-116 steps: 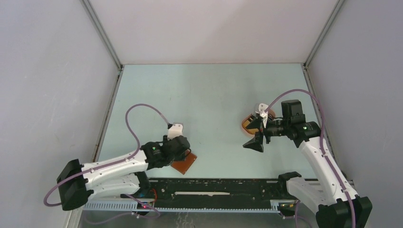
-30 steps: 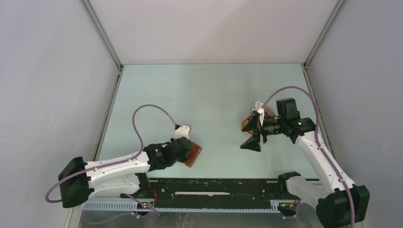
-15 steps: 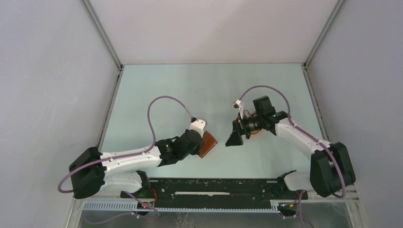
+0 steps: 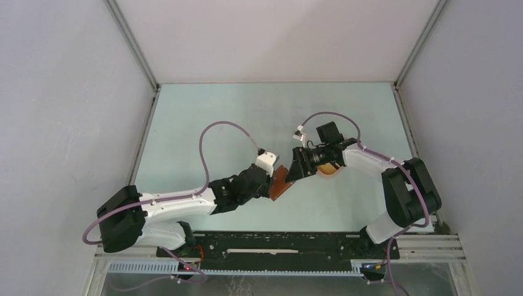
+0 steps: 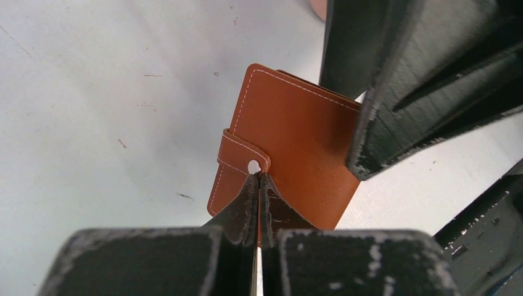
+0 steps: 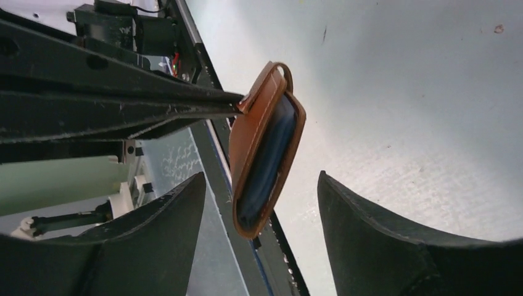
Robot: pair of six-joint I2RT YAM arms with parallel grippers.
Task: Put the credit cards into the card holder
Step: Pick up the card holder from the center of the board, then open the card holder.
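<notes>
So the left tool (image 5: 258, 184) pinches the card holder (image 5: 300, 145) by its snap-tab edge, up off the bench (image 4: 216, 123). It hangs edge-on between the right tool (image 6: 260, 185), fingers spread (neither touching it, far as I can tell).

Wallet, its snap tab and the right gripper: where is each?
wallet (image 5: 302, 135), left wrist view, on its leather cover.
snap tab (image 5: 243, 151), left wrist view, on the strap.
right gripper (image 6: 260, 179), right wrist view, midway between its fingertips.
</notes>
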